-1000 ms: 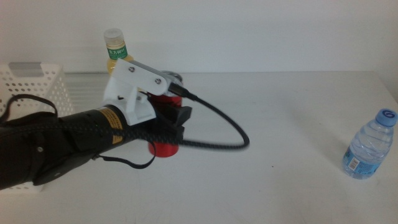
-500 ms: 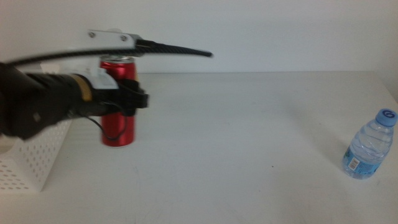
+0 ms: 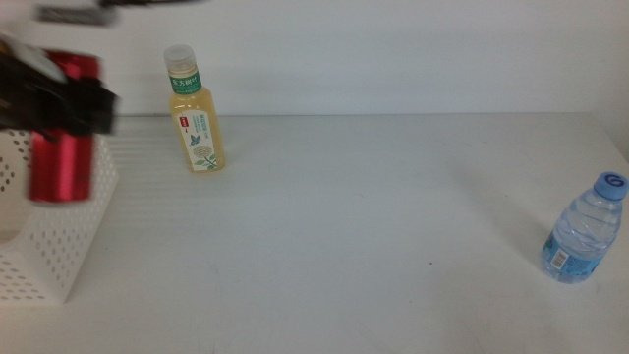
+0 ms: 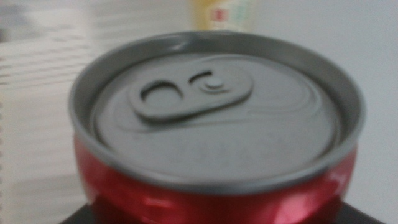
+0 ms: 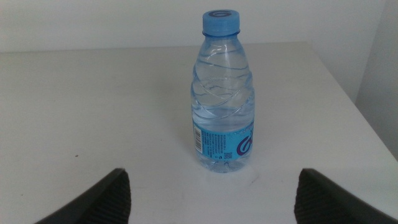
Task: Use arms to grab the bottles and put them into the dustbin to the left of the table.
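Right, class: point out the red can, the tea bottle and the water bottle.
red can point(image 3: 61, 147), middle view, on its red side wall.
tea bottle point(image 3: 200, 133), middle view, on its label.
water bottle point(image 5: 222, 115), right wrist view, on its clear body.

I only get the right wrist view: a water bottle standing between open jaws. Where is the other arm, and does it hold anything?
Observer: The left end effector is at the table's left side, shut on the red can.
Operator: Is the can in the bin yet?
Observer: No. It hangs upright in the air over the dustbin, as far as the middle view shows.
Operator: Anything else left on the table?
Observer: Besides your water bottle, which the right end effector faces with jaws open, a tea bottle stands near the far edge, right of the dustbin.
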You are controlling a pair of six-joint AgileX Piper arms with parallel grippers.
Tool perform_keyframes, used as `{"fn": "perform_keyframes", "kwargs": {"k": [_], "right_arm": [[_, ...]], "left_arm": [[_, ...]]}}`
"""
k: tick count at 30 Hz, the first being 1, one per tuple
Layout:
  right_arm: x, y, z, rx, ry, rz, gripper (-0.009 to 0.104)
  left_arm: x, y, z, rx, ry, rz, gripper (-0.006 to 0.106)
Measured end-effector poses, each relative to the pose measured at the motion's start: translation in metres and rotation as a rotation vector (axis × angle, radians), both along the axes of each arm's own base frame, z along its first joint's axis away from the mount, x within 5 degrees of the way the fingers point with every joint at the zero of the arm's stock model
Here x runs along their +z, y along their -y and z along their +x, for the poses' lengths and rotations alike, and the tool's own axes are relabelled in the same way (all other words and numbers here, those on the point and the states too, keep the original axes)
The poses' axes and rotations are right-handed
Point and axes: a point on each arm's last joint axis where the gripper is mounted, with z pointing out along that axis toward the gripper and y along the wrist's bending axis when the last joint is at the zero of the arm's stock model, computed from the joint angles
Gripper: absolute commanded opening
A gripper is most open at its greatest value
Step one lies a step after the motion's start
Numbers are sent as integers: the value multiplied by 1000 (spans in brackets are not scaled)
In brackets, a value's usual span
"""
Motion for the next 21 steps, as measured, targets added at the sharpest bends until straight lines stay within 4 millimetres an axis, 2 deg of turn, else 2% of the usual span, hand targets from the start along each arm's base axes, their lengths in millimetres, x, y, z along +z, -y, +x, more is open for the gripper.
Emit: {"fn": "perform_keyframes", "kwargs": {"k": [4,8,17,21], "right_arm": [[0,0,0,0,0,0,75],[0,0,0,0,0,0,75],[0,0,0,0,0,0,75],[0,0,0,0,0,0,75]], "left_arm": [[16,-30,8,74,-19,-5,3],[21,-48,24,93,-97,-24,3],[12,-92,59,114,-282,-25,3],[0,-113,70,141,-318,-24,3]]}}
